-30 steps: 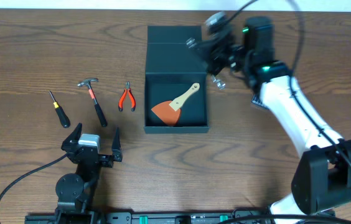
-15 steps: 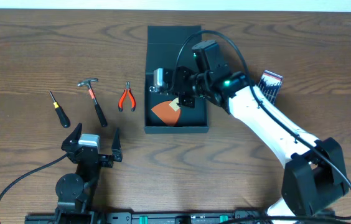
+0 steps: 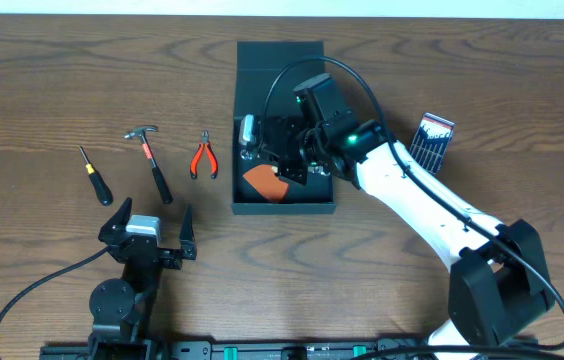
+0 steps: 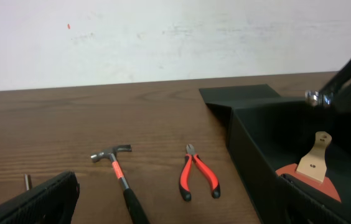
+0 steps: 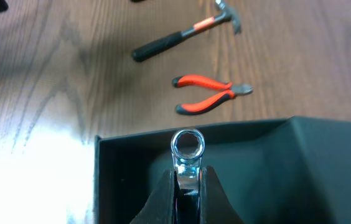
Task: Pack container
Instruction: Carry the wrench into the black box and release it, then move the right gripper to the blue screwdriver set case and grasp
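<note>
The container (image 3: 324,190) is a dark teal-black box with its flap lid open at the far end. An orange scraper with a wooden handle (image 3: 261,183) lies inside it. My right gripper (image 3: 265,140) is over the box's left half, shut on a silver wrench (image 3: 248,129). In the right wrist view the wrench's ring end (image 5: 187,144) sticks out between the fingers (image 5: 188,183), by the box's left wall. My left gripper (image 3: 148,232) is open and empty near the front edge. Its fingers frame the left wrist view (image 4: 182,214), with the container (image 4: 250,146) to the right.
On the table left of the box lie red-handled pliers (image 3: 203,157), a hammer (image 3: 152,164) and a screwdriver (image 3: 93,175). A case of drill bits (image 3: 433,138) lies right of the box. The pliers (image 4: 197,177) and hammer (image 4: 121,180) also show in the left wrist view.
My right arm swung from the box's far right corner to over its left half, carrying the wrench. The left arm has not moved.
</note>
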Robot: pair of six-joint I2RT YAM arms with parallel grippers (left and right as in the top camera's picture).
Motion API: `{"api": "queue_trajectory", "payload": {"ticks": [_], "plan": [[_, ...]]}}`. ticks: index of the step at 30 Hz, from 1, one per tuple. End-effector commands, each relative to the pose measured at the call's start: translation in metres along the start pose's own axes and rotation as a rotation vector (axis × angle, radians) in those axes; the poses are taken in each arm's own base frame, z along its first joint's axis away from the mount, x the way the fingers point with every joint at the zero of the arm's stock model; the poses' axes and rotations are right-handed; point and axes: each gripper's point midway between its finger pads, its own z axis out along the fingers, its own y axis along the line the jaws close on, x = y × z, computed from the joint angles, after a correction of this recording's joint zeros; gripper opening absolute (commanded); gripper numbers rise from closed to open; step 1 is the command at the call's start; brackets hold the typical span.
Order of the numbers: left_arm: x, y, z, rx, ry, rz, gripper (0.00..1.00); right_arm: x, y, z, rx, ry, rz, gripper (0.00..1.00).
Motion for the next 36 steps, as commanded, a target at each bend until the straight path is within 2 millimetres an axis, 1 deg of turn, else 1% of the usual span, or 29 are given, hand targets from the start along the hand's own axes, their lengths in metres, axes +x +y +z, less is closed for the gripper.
{"api": "queue_trajectory", "payload": {"ticks": [1,4,6,21,22,23,24,25,26,27,30,32,35,36], "plan": [[0.016,-0.004,0.001,0.023,0.042,0.007,0.98,0.015,0.009,0.017,-0.042,0.043,0.064,0.01],[0.016,-0.004,0.001,0.023,0.042,0.007,0.99,0.025,0.012,0.026,-0.066,0.072,0.107,0.01],[0.016,-0.004,0.001,0.023,0.042,0.007,0.98,0.028,0.014,0.028,-0.073,0.081,0.113,0.01],[0.016,-0.004,0.001,0.023,0.042,0.007,0.98,0.041,0.027,0.026,-0.117,0.137,0.157,0.01],[0.016,-0.004,0.001,0.023,0.042,0.007,0.98,0.041,0.027,0.026,-0.117,0.137,0.157,0.07],[0.016,-0.004,0.001,0.023,0.042,0.007,0.99,0.041,0.027,0.026,-0.117,0.137,0.157,0.21],[0.016,-0.004,0.001,0.023,0.042,0.007,0.98,0.041,0.027,0.026,-0.116,0.136,0.157,0.42],[0.016,-0.004,0.001,0.023,0.042,0.007,0.98,0.04,0.026,0.026,-0.115,0.134,0.155,0.53],[0.016,-0.004,0.001,0.023,0.042,0.007,0.98,0.039,0.025,0.026,-0.111,0.13,0.151,0.6],[0.016,-0.004,0.001,0.023,0.042,0.007,0.98,0.038,0.024,0.026,-0.107,0.124,0.147,0.64],[0.016,-0.004,0.001,0.023,0.042,0.007,0.98,0.029,0.018,0.022,-0.083,0.097,0.152,0.63],[0.016,-0.004,0.001,0.023,0.042,0.007,0.98,0.018,0.009,0.014,-0.044,0.059,0.182,0.63],[0.016,-0.004,0.001,0.023,0.042,0.007,0.98,-0.002,-0.015,-0.007,0.053,-0.017,0.241,0.6],[0.016,-0.004,0.001,0.023,0.042,0.007,0.98,-0.006,-0.03,-0.019,0.12,-0.04,0.291,0.61]]}}
